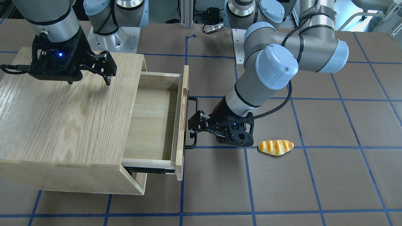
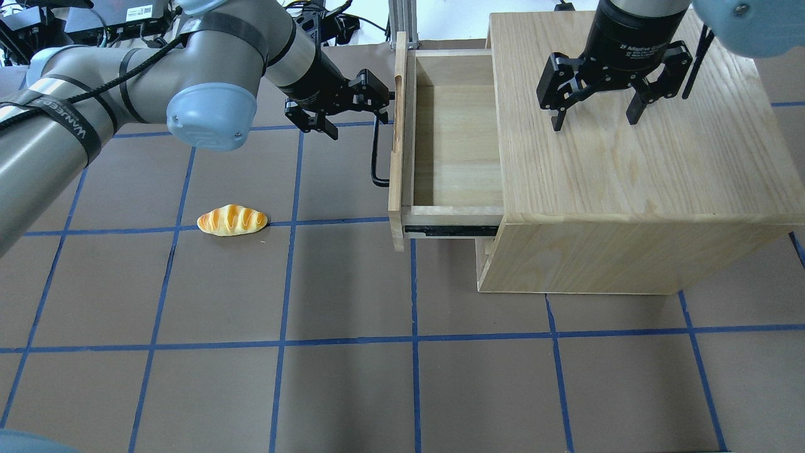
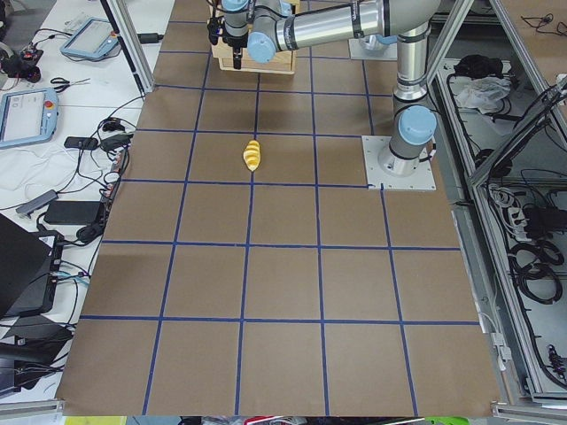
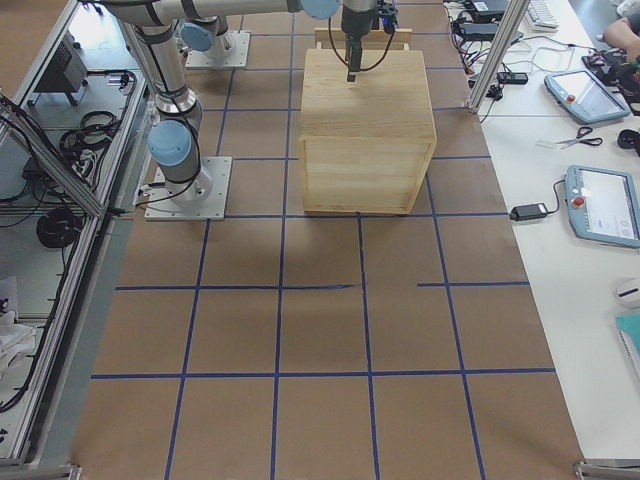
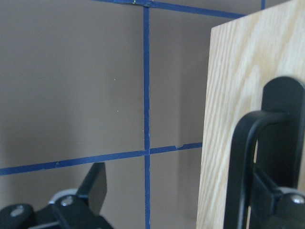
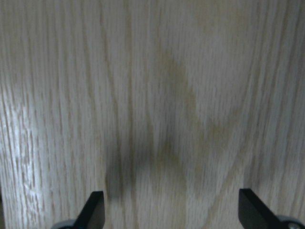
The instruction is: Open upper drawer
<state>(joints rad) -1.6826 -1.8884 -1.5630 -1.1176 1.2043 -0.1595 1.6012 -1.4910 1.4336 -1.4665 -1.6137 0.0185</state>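
Note:
The upper drawer (image 1: 150, 122) (image 2: 456, 145) stands pulled far out of the light-wood cabinet (image 1: 62, 119) (image 2: 629, 176), and its pale bottom is bare. Its front panel (image 2: 396, 151) carries a long black bar handle (image 1: 190, 142) (image 2: 375, 157). My left gripper (image 1: 194, 125) (image 2: 351, 108) is open at the handle's middle. In the left wrist view the handle (image 5: 243, 162) sits just inside the right finger, with the jaws apart. My right gripper (image 2: 595, 116) (image 1: 89, 78) (image 6: 174, 214) is open and empty, hovering just over the cabinet top.
A toy bread roll (image 1: 275, 147) (image 2: 231, 220) (image 3: 252, 155) lies on the brown table on a blue tape line, to the left of my left wrist. The drawer's black slide rail (image 2: 449, 230) is exposed. The lower front panel (image 2: 481, 258) stays closed.

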